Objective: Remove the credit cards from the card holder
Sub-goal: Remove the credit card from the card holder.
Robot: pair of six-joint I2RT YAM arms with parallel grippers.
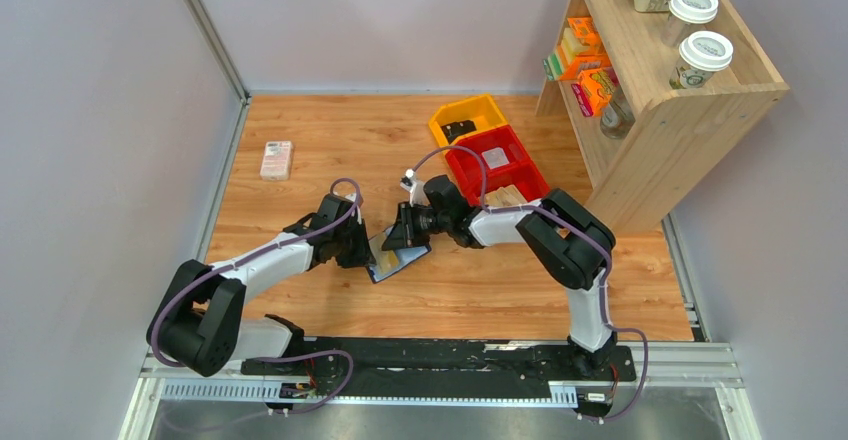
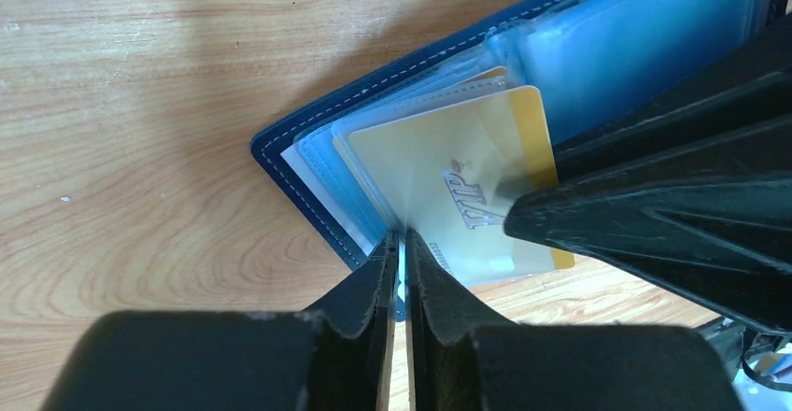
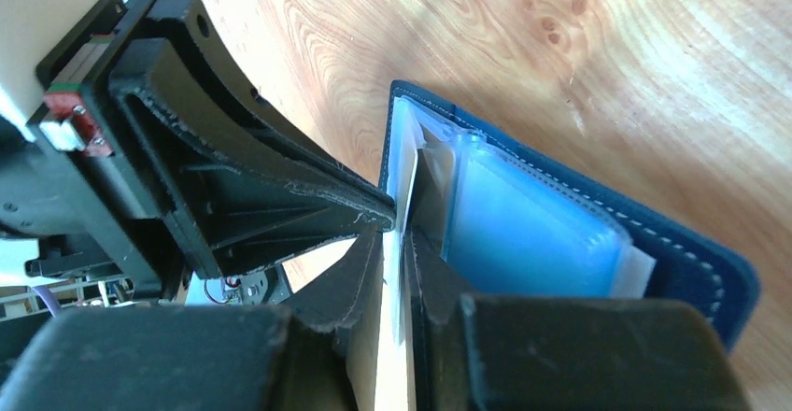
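Observation:
The navy card holder [image 1: 408,258] lies open on the wooden floor between both arms. In the left wrist view its pale blue pockets fan out and a cream-and-gold credit card [image 2: 448,168] sticks out of one. My left gripper [image 2: 402,240] is shut on the near edge of the card holder [image 2: 308,187], pinching a thin blue sleeve. My right gripper [image 3: 400,233] is closed on the credit card [image 3: 407,173], seen edge-on as a thin pale strip beside the card holder [image 3: 672,252]. In the top view, the left gripper [image 1: 368,252] and right gripper [image 1: 398,240] meet tip to tip.
A pink-white box [image 1: 276,159] lies at the far left. A yellow bin [image 1: 468,118] with a small black object and a red bin [image 1: 503,163] stand behind the right arm. A wooden shelf [image 1: 670,90] with cups and packets fills the back right.

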